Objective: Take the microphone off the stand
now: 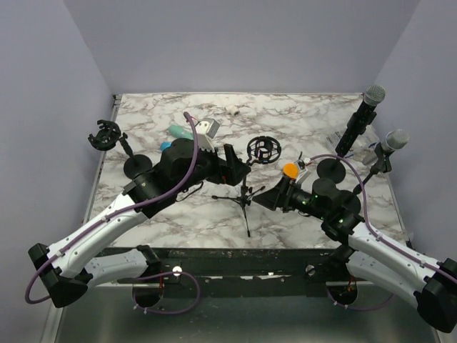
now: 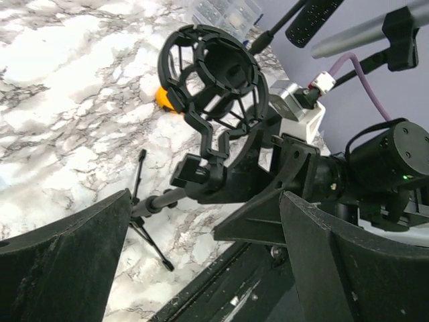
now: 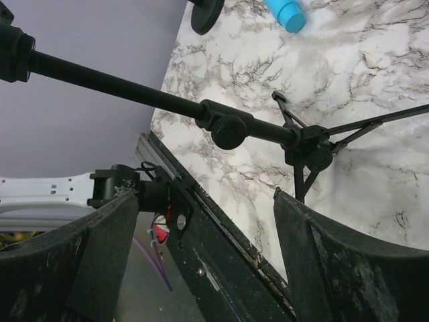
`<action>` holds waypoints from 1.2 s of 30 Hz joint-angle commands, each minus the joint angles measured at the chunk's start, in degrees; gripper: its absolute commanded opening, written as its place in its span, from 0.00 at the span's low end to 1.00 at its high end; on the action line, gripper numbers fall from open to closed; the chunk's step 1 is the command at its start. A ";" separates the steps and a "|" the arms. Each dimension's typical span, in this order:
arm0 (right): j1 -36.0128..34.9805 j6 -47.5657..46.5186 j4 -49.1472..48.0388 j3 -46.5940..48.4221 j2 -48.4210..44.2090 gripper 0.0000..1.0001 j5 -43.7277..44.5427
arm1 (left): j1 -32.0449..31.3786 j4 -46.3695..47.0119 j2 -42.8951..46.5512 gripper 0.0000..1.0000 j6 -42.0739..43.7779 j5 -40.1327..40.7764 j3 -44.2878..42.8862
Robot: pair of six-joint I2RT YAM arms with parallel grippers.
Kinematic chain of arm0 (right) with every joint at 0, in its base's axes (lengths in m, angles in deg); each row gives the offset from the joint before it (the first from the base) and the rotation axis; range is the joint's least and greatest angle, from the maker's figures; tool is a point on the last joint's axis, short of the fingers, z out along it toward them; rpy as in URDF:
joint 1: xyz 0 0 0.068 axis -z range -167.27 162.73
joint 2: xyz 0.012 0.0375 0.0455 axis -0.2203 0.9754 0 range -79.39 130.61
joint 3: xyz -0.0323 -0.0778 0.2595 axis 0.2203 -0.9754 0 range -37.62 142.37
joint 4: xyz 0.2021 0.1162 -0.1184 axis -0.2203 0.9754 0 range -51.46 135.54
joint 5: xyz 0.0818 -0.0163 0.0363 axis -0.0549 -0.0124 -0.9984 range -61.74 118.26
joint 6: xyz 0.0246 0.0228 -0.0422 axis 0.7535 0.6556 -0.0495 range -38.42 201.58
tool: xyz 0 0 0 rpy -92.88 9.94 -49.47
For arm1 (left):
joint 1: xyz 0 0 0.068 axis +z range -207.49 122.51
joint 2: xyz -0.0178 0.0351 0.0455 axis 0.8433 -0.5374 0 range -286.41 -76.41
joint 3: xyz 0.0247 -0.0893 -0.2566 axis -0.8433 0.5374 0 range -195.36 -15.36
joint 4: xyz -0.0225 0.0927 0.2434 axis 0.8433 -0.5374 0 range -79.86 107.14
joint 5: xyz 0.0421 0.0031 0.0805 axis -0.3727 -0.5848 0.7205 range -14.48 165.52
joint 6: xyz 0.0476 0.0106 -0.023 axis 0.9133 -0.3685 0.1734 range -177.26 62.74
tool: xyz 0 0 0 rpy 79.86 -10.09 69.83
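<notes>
Left gripper (image 1: 241,170) and right gripper (image 1: 260,198): jaws wide, empty. Microphone (image 1: 359,121) at the right edge of the worktop (image 1: 178,214): rigid, smooth, likely top-heavy; grip mid-barrel.

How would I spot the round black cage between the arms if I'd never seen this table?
On the marble table, find the small black tripod stand in the middle. The round open cage sits atop it. A similar cage stands at the table's left edge; this one is central, on the tripod.

Marble table (image 1: 189,214) bearing tripod stand (image 1: 245,191)
</notes>
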State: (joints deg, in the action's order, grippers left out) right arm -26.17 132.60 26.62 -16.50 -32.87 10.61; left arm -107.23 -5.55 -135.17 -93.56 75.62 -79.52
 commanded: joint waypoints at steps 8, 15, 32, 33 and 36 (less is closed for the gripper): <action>0.13 0.21 1.54 -0.47 0.78 0.83 0.51 | 4.13 6.20 -0.87 0.68 -1.06 -3.50 2.99; 0.13 0.24 1.25 -0.47 1.38 0.84 0.18 | 4.40 6.81 -3.48 0.67 -0.77 -4.61 3.54; 0.14 0.40 0.61 -1.32 1.76 0.84 0.07 | 4.47 15.38 -3.82 0.60 -3.98 -7.80 16.81; 0.13 0.48 0.62 -1.41 1.73 0.84 0.03 | 4.43 15.83 -2.86 0.62 -3.77 -8.39 17.03; 0.18 0.65 0.53 -1.62 1.30 0.84 0.15 | 4.47 15.71 0.03 0.74 -2.74 -9.13 16.55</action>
State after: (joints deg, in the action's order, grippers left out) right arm -26.17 132.67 27.69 -17.24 -31.29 10.61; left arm -103.03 7.80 -139.48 -96.97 69.19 -62.02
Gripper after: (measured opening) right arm 0.836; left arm 0.643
